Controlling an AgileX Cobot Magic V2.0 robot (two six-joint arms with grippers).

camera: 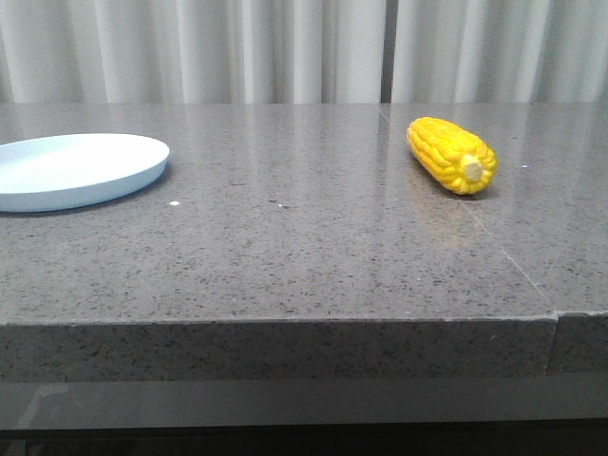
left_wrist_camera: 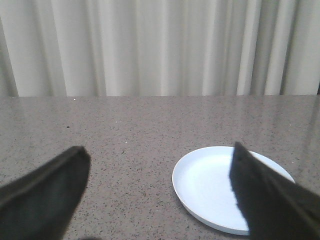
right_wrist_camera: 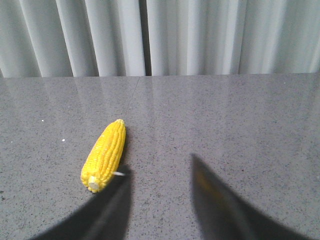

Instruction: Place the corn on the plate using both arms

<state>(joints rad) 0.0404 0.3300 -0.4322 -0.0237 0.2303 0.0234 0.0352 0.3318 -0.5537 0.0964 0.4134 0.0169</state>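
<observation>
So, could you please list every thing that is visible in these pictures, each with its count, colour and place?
corn: one, bright yellow with a pale cob end, lying on its side on the right part of the table, far from the plate.
plate: one, pale blue-white, empty, at the left edge of the front view on the table.
table: one, grey speckled stone, with a seam running through its right part.
curtain: one, pale grey-white, hanging behind the table.
left gripper: one, black, open, above the table with the plate just ahead of it, holding nothing.
right gripper: one, black, open, above the table beside the corn's cob end, holding nothing.
</observation>
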